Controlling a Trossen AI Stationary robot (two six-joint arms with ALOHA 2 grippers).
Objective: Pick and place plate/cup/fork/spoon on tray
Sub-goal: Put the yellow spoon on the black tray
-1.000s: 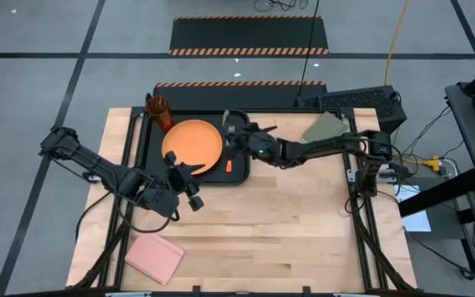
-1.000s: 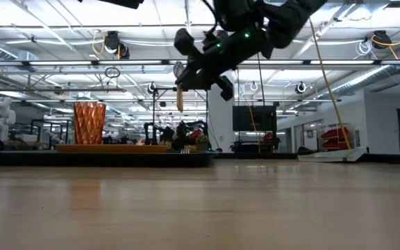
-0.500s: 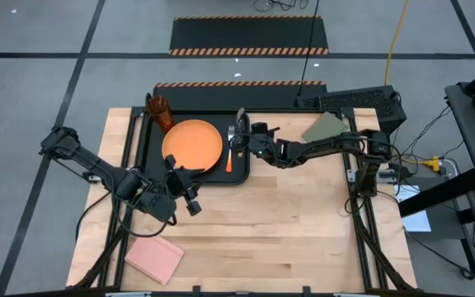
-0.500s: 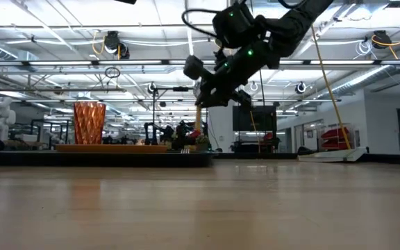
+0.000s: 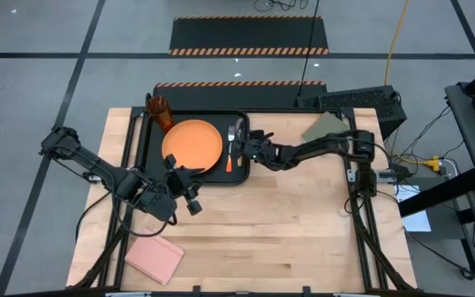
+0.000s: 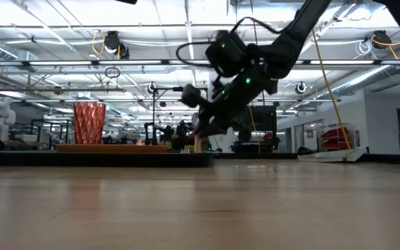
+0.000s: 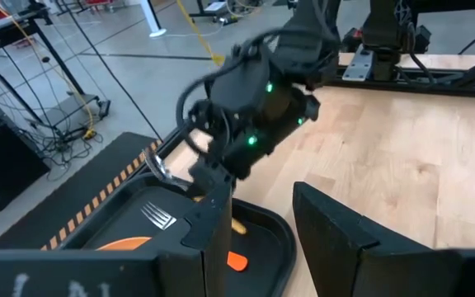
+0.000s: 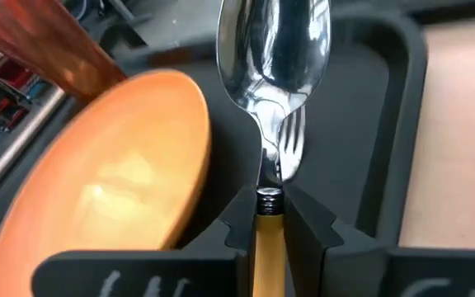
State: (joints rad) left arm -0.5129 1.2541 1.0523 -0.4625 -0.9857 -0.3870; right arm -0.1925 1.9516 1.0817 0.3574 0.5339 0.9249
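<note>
Table: pale wood planks, with the black round-cornered tray (image 5: 147, 140) as landmark.
Plate (image 5: 193, 143): flat, glossy orange, on the tray.
Cup (image 5: 160, 111): ribbed translucent orange, tray's far left corner.
Fork (image 5: 228, 148): silver tines, orange handle, right of the plate.
Right gripper (image 5: 247, 147): fingers pinch the spoon (image 8: 272, 74), shiny bowl just right of the fork; lower and closer to the tray than earlier.
Left gripper (image 5: 186, 186): fingers parted, empty, near the tray's front edge, unmoved.

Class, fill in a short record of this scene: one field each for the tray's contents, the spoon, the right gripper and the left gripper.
tray contents: plate, cup, fork
spoon: clamped by its handle, bowl out over the tray just right of the fork
right gripper: shut on the spoon, at the tray's right edge
left gripper: open, holding nothing, near the tray's front edge
</note>
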